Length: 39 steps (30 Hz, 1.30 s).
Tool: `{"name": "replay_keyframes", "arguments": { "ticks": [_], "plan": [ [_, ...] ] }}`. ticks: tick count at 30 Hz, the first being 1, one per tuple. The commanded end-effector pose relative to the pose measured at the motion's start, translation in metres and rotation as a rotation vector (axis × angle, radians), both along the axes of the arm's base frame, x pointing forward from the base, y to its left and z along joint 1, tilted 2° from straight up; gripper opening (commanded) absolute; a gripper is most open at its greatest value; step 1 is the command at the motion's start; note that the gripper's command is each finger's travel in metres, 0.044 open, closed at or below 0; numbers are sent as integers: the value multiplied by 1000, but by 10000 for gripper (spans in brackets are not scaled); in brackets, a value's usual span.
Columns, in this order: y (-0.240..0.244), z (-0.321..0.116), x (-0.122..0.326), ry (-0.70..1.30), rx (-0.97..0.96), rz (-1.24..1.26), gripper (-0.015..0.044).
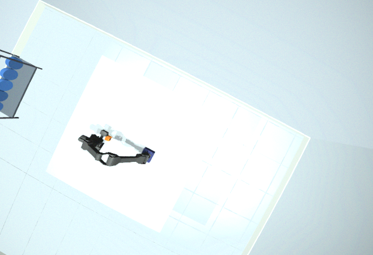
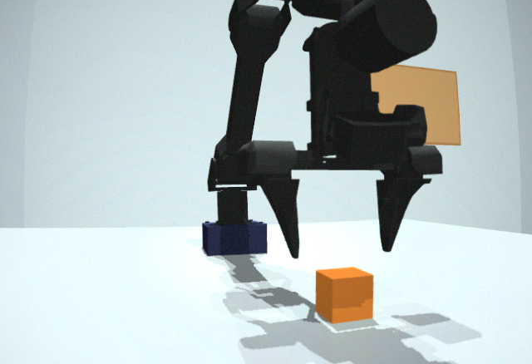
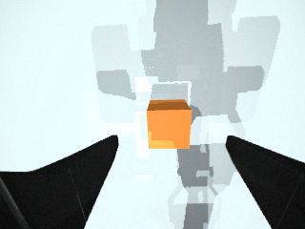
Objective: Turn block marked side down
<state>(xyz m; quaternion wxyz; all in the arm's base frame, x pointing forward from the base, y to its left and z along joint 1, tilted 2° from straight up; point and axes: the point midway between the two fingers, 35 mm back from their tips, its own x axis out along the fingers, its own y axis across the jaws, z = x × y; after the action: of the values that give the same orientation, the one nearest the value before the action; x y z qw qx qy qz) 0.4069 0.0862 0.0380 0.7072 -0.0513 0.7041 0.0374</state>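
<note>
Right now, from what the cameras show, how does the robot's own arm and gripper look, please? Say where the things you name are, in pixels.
The matte black, angular arm [image 1: 127,159] [image 2: 248,94] has thick rounded joint housings. The black parallel-jaw gripper [image 1: 105,138] [image 2: 341,254] [image 3: 171,139] has two wedge-shaped fingers tapering to narrow, blunt tips.

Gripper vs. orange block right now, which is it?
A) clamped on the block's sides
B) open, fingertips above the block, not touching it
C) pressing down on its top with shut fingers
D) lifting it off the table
B: the exterior view shows the gripper with its fingers spread and their tips higher than the top of the orange block.
</note>
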Motion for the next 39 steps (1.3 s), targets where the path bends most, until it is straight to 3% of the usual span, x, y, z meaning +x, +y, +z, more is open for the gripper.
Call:
{"name": "replay_keyframes", "arguments": {
  "ticks": [1, 19, 28, 39],
  "plan": [
    [1, -6, 0, 2, 4, 2, 440],
    [0, -33, 0, 2, 4, 2, 440],
    [0, -33, 0, 2, 4, 2, 204],
    [0, -33, 0, 2, 4, 2, 130]
  ]
}}
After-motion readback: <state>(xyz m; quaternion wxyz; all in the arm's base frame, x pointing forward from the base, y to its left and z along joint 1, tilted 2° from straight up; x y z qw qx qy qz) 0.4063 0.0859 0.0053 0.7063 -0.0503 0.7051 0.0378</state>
